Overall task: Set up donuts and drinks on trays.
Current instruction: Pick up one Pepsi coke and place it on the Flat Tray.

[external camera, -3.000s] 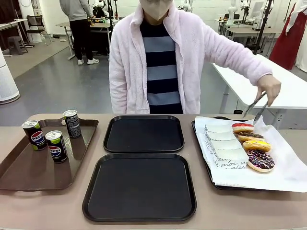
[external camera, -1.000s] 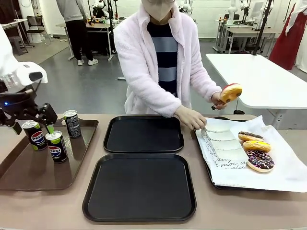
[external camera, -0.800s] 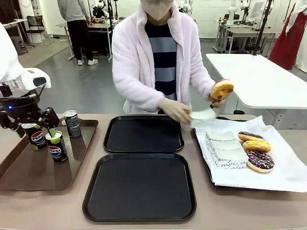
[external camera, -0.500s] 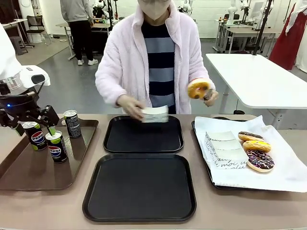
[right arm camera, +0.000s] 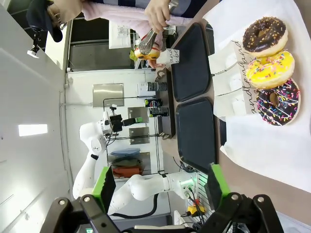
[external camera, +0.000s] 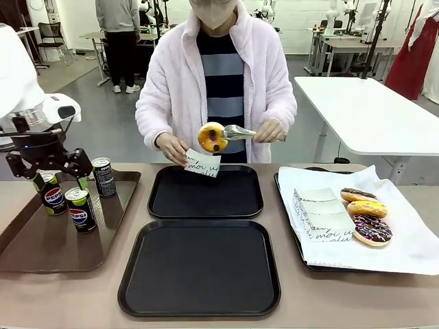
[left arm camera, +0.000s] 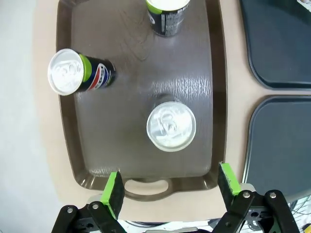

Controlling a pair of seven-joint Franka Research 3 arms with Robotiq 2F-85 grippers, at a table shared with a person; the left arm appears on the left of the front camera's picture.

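Both black trays lie bare. The near tray (external camera: 199, 267), by the bench's near edge, is open from every side. Over the far tray (external camera: 206, 195), along its far rim, one hand (external camera: 171, 146) holds a sleeve (external camera: 203, 164) and the other hand (external camera: 269, 130) holds tongs (external camera: 236, 132) with a donut (external camera: 212, 137), barring that side. At the left edge, three cans (external camera: 81, 210) stand apart on the brown tray (external camera: 41, 250). The left pincer (external camera: 60, 179) hangs over them, jaws spread wider than a can. At the right edge, donuts (external camera: 367, 209) and stacked sleeves (external camera: 322, 216) crowd the lined tray (external camera: 278, 186).

Left hand (left arm camera: 171, 187), right hand (right arm camera: 161, 182): jaws apart.
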